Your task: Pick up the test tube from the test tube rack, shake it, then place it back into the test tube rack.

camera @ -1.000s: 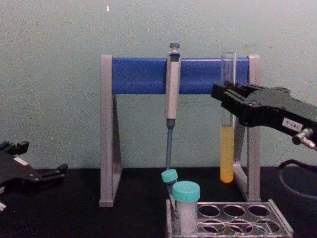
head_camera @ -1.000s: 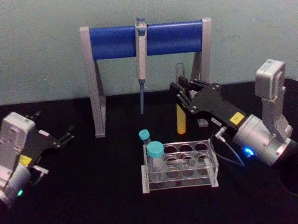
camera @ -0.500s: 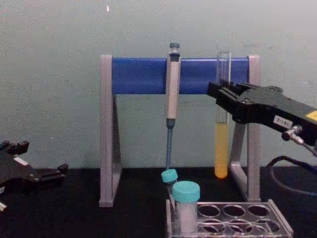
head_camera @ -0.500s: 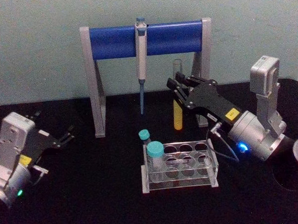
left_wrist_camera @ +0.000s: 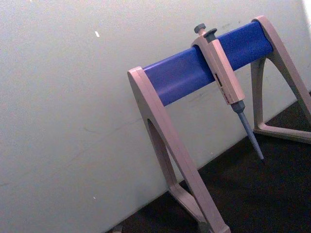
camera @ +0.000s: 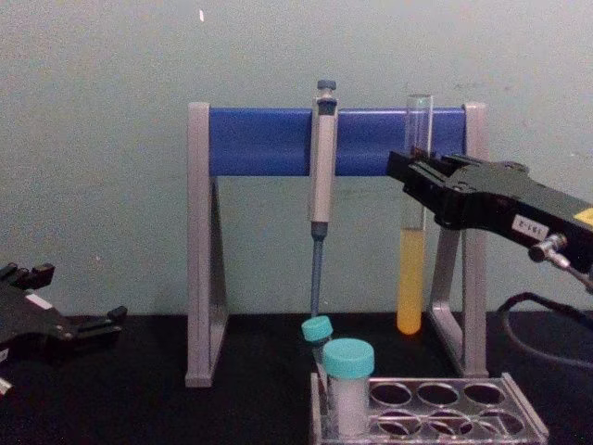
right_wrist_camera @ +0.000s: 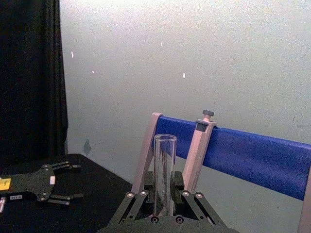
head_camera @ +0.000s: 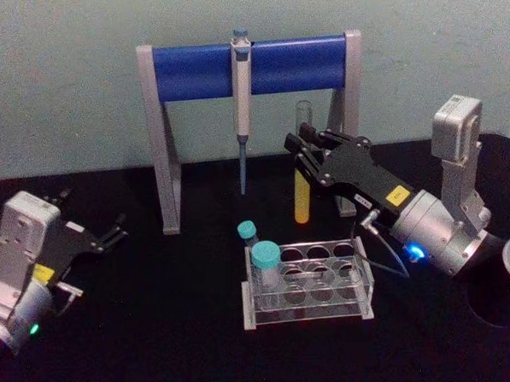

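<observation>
The test tube [camera: 413, 218], one only, is out of the test tube rack [head_camera: 363, 281] and stands upright in the air behind it, near the right leg of the blue-barred stand [head_camera: 193, 71]. Yellow liquid fills its lower part; its top is open. The right gripper [head_camera: 301, 151] pinches it at the clear upper glass. The rack holds two teal-capped tubes [head_camera: 265, 261] at its left end; they look white inside, though I cannot tell their contents. Its other holes are bare. One pipette [camera: 321, 158] hangs on the stand. The left gripper [right_wrist_camera: 77, 181] rests low on the left, fingers spread.
</observation>
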